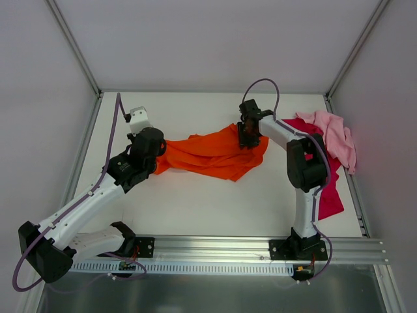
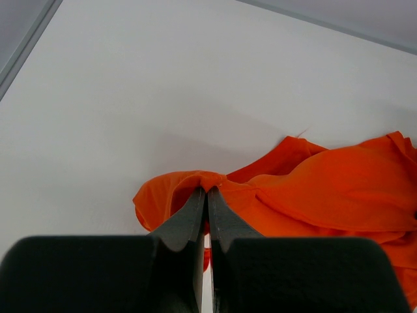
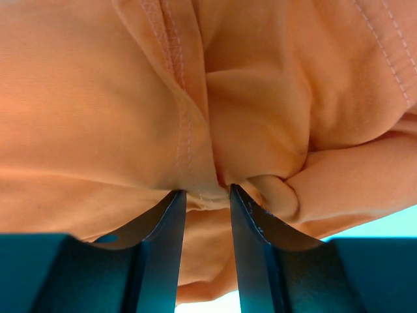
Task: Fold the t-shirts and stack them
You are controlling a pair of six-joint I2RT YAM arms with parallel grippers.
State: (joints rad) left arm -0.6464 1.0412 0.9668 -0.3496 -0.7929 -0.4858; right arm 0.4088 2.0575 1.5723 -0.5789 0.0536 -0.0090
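Orange shirt (image 1: 208, 155) lies crumpled mid-table (image 1: 215, 202), long axis running left-right between the two arms. Left pincer (image 2: 207, 190) is at the shirt's left end, fingers together, clamped on a fold of the hem. Right pincer (image 3: 205, 192) is at the shirt's right end, fingers apart, with bunched seam cloth right at the tips but apparently not pinched. Pink shirt (image 1: 335, 137) and red shirt (image 1: 329, 195) are heaped just right of the orange one. Likely next: the right pincer, nearer that end, closes on the cloth straight ahead to spread the shirt flat.
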